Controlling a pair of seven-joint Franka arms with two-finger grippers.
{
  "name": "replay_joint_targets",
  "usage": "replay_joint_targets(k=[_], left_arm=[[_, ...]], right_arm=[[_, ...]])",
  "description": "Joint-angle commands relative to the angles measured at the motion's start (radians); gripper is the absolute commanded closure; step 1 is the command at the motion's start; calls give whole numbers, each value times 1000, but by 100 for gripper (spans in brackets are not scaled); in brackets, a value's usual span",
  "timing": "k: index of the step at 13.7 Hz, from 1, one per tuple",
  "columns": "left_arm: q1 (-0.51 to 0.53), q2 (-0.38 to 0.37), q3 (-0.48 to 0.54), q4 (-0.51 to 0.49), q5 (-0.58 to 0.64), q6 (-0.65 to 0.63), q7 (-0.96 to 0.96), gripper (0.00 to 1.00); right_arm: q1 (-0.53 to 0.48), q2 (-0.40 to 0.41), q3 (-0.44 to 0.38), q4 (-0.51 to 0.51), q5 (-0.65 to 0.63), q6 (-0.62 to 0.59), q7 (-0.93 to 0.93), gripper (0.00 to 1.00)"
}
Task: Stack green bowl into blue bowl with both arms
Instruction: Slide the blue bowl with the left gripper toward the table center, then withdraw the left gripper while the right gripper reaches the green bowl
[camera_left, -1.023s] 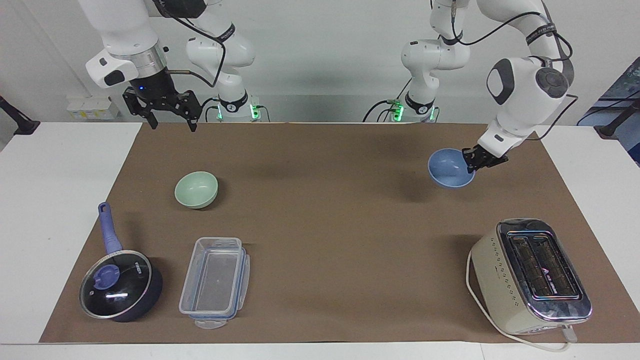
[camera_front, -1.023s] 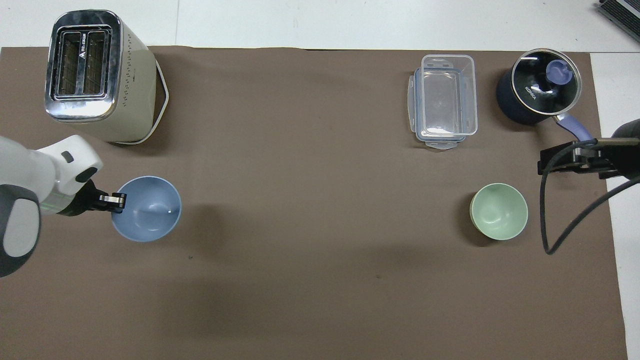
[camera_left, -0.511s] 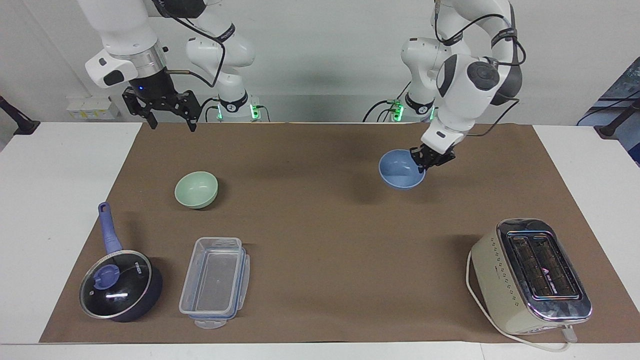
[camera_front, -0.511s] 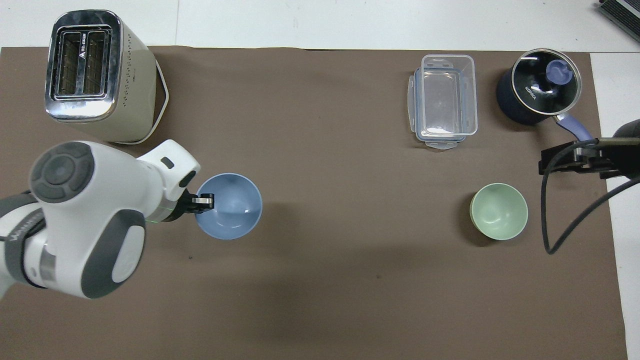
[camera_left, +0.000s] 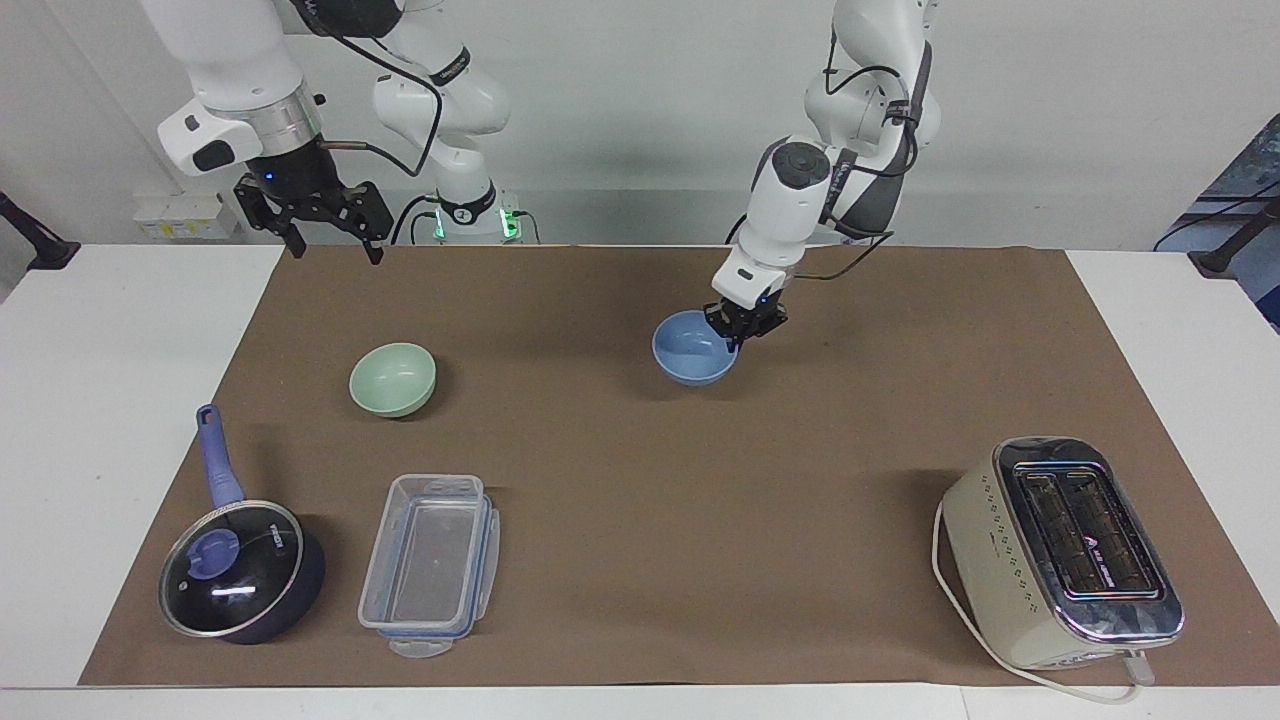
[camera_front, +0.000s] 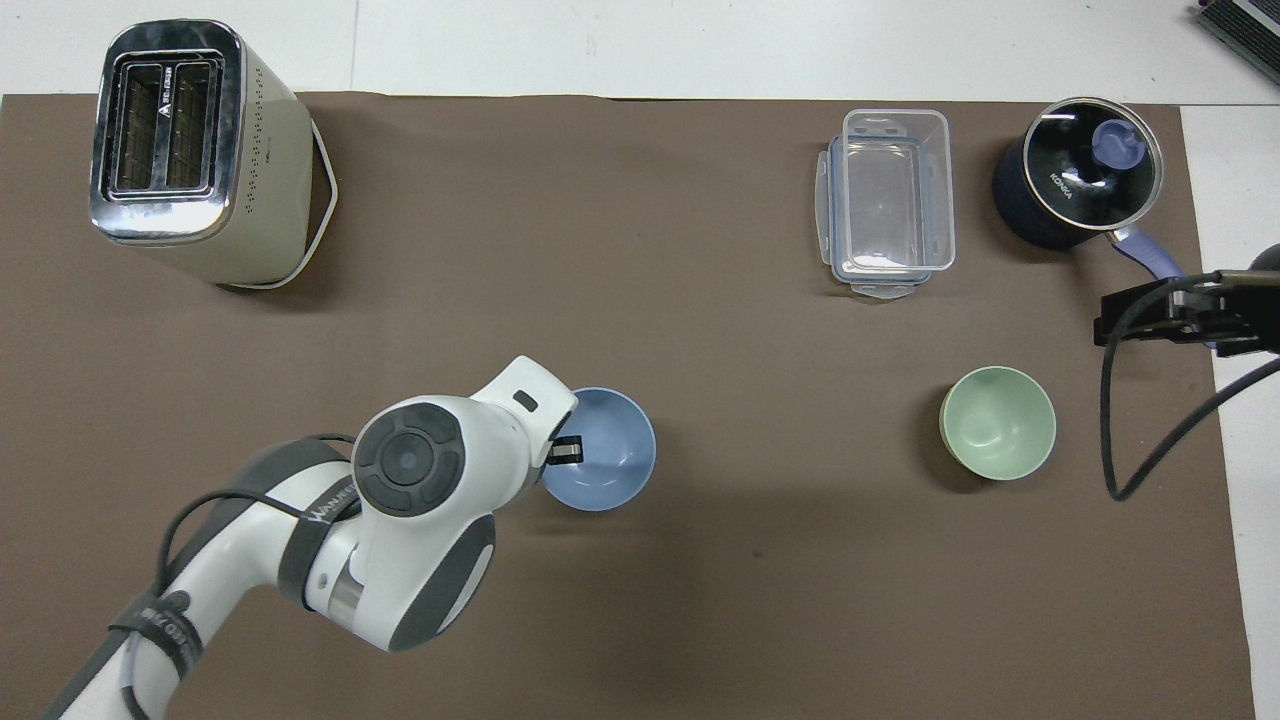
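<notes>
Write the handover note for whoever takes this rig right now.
Left end effector: shut on the rim of the blue bowl, over the mat's middle.
Right end effector: open, empty, waiting over the mat's right side.
Green bowl: on the mat toward the right arm's end, untouched.
Done: blue bowl gripped.
Left: release the blue bowl, pick up the green bowl, set it into the blue one.

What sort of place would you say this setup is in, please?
Most likely a robotics lab staged as a kitchen: two robot arms are mounted at a white table covered by a brown mat, with a toaster, a lidded saucepan and bowls laid out.
</notes>
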Motion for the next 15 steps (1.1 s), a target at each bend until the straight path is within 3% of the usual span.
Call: replay_joint_targets(k=[1, 2, 3, 5, 9, 15], left_arm=[[-78, 8, 20, -85, -8, 148, -74, 100], [-83, 8, 20, -93, -8, 157, -94, 99], [-80, 12, 21, -81, -8, 153, -96, 4], [-70, 11, 24, -60, -8, 142, -90, 0], [48, 8, 28, 65, -5, -34, 14, 0], [291, -4, 26, 204, -2, -230, 313, 0]], right_arm=[[-21, -15, 5, -23, 17, 31, -35, 0], [-21, -14, 7, -25, 17, 51, -38, 0], [-21, -15, 5, -29, 17, 62, -38, 0], [-25, -14, 5, -35, 17, 65, -50, 0], [-64, -14, 5, -124, 19, 160, -142, 0], [-153, 15, 7, -371, 26, 416, -277, 0]])
